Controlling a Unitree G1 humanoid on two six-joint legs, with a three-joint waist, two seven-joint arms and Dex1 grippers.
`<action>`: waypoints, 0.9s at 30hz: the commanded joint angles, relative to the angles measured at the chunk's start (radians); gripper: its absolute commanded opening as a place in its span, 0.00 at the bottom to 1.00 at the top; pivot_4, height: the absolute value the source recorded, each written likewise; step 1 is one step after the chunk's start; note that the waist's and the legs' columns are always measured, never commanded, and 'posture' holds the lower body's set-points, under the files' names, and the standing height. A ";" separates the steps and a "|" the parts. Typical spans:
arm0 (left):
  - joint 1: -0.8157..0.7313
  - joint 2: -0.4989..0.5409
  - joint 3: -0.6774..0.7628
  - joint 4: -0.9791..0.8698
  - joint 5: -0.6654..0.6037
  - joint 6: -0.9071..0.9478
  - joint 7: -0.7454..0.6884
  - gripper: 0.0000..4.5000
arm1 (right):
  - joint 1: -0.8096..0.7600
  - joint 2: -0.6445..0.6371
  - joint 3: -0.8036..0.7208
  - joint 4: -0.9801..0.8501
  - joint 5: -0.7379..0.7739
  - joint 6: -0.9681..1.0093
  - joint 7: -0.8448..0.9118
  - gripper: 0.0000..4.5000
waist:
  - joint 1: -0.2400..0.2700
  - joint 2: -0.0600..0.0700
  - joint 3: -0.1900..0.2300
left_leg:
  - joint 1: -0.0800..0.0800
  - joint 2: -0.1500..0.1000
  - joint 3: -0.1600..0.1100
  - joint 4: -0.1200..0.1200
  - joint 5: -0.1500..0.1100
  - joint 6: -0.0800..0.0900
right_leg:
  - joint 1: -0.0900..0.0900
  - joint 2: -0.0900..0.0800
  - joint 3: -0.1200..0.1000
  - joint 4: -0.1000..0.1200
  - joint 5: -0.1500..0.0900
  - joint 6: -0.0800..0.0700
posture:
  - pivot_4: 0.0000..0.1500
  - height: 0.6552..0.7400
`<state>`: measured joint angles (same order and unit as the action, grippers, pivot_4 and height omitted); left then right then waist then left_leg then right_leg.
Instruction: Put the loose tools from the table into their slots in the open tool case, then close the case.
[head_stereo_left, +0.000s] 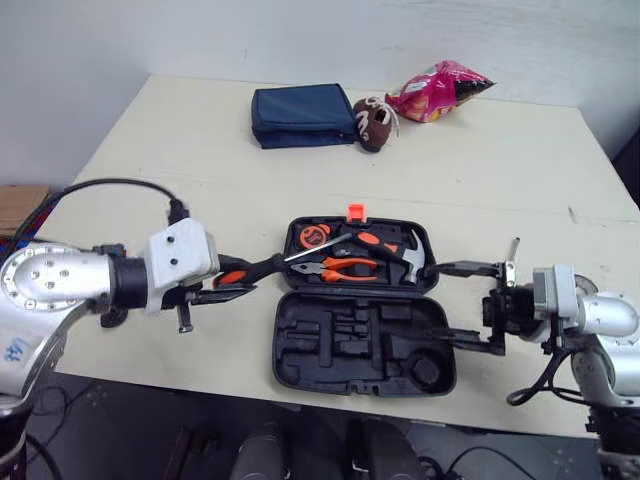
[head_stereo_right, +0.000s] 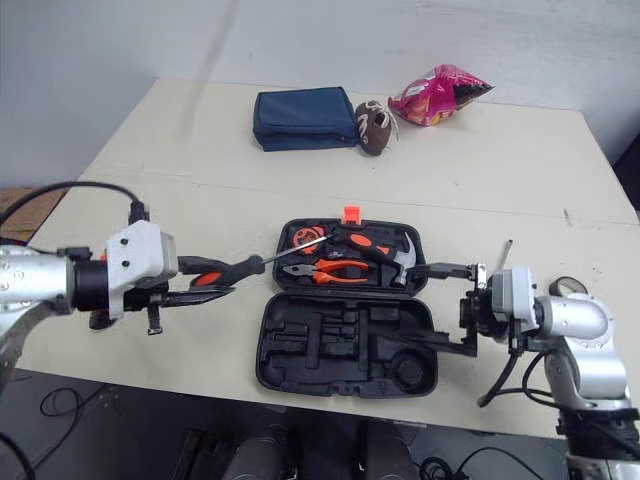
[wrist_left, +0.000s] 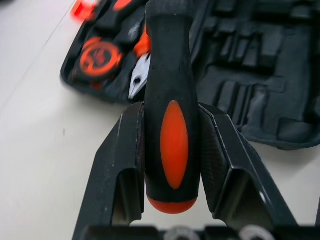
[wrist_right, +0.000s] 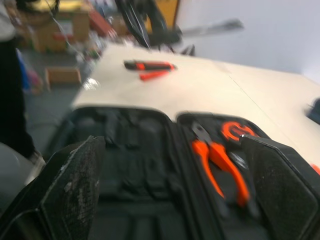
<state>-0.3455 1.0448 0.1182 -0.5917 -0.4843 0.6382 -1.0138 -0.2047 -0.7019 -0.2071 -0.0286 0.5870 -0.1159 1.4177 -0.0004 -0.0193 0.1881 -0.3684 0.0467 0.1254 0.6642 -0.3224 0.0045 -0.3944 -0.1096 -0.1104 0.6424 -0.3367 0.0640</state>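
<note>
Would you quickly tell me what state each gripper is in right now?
Left gripper: shut on the black-and-orange-handled screwdriver.
Right gripper: open, holding nothing.

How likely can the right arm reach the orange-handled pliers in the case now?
Probably yes. The right pincer is open and empty at the right end of the black plastic tool case, and the orange-handled steel pliers lie uncovered in the tray just inward. Only the steel hammer head sits between.

left pincer (head_stereo_left: 236, 284) grips screwdriver (head_stereo_left: 268, 266); right pincer (head_stereo_left: 443, 303) gapes beside tool case (head_stereo_left: 300, 352).
</note>
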 joint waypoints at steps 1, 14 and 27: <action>-0.172 -0.003 -0.210 0.004 0.039 0.065 -0.067 0.18 | -0.014 -0.034 -0.025 0.019 -0.012 -0.020 0.007 1.00 | 0.000 0.000 0.000 | 0.000 0.000 0.000 0.000 0.000 0.000 | 0.000 0.001 0.000 0.000 0.000 0.000 | 1.00 1.00; -0.513 -0.259 -0.715 0.145 0.315 0.321 0.026 0.18 | 0.068 -0.040 -0.023 -0.021 -0.008 -0.018 -0.015 1.00 | 0.002 -0.001 0.001 | -0.002 0.002 0.000 0.003 0.001 0.000 | -0.001 0.011 0.004 0.002 0.001 0.002 | 1.00 1.00; -0.544 -0.272 -0.797 0.137 0.392 0.389 0.029 0.18 | 0.149 -0.038 -0.058 -0.027 0.010 -0.049 0.001 1.00 | 0.005 -0.001 0.001 | -0.002 0.002 0.000 0.005 0.001 0.000 | 0.000 0.010 0.005 0.001 0.001 0.002 | 1.00 1.00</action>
<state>-0.8785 0.7665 -0.6847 -0.4208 -0.1088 1.0281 -0.9832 -0.0606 -0.7355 -0.2393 -0.0362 0.5749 -0.1509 1.4118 0.0044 -0.0200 0.1886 -0.3701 0.0490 0.1251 0.6699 -0.3217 0.0045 -0.3945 -0.0997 -0.1055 0.6440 -0.3355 0.0662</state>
